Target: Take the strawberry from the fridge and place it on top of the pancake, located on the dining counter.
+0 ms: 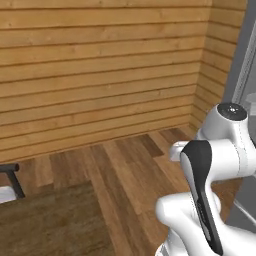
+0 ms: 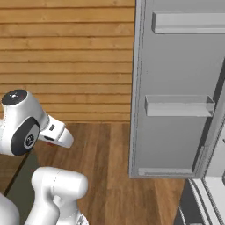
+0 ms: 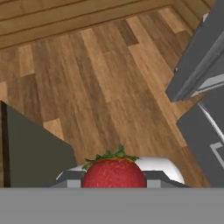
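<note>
In the hand view the strawberry [image 3: 114, 173], red with green leaves on top, sits between the two finger tips of my gripper [image 3: 114, 180], which is shut on it. Wood floor lies below it. The fridge [image 2: 176, 88] stands at the right with a grey door swung open, showing its door shelves; it also shows at the right of the hand view [image 3: 197, 57]. A corner of the dark-brown dining counter [image 1: 50, 225] lies at the lower left of the left base view. The pancake is out of view.
A plank wall [image 1: 100, 65] closes the back and bare wood floor [image 2: 105, 149] runs between fridge and counter. A black stool leg [image 1: 15, 180] stands at the counter's far edge. The counter's dark grey-green base [image 3: 35, 153] is at the left of the hand view.
</note>
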